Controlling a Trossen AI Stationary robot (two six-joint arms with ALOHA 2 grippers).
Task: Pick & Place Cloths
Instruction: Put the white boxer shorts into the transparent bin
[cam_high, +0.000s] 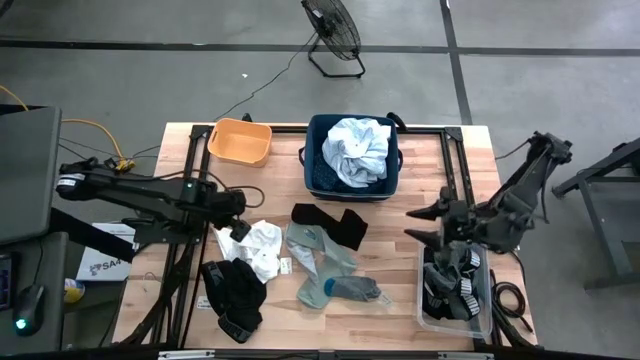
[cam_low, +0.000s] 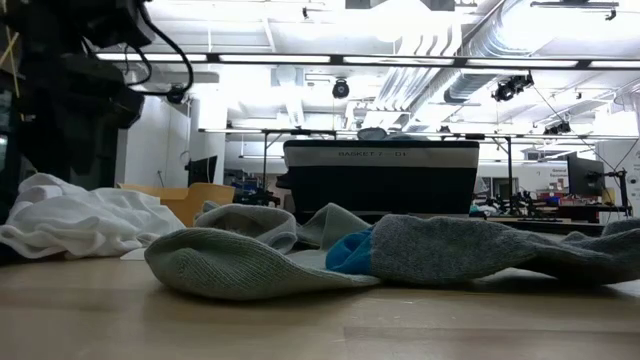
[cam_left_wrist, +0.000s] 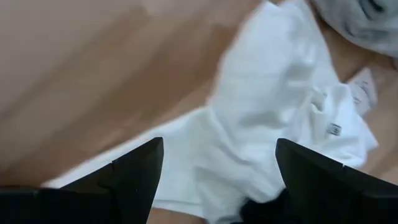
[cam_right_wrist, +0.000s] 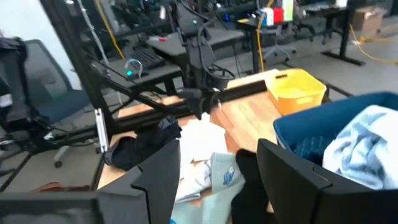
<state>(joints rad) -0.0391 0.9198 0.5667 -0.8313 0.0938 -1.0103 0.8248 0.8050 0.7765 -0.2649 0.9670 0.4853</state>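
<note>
Left hand: spread, empty, poised above white cloth left of navy bin, placed for pickup. Socks lie below bin. Pale shirt already in bin. Right hand: half-spread, empty, moving right of bin.

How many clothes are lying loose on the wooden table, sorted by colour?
White: 1, the white cloth
Black: 2, the black piece in the middle and the black pile near the front
Grey-green: at least 2, the grey-green socks
Total: at least 5 loose on the table, not counting the pale shirt already inside the navy bin.
</note>
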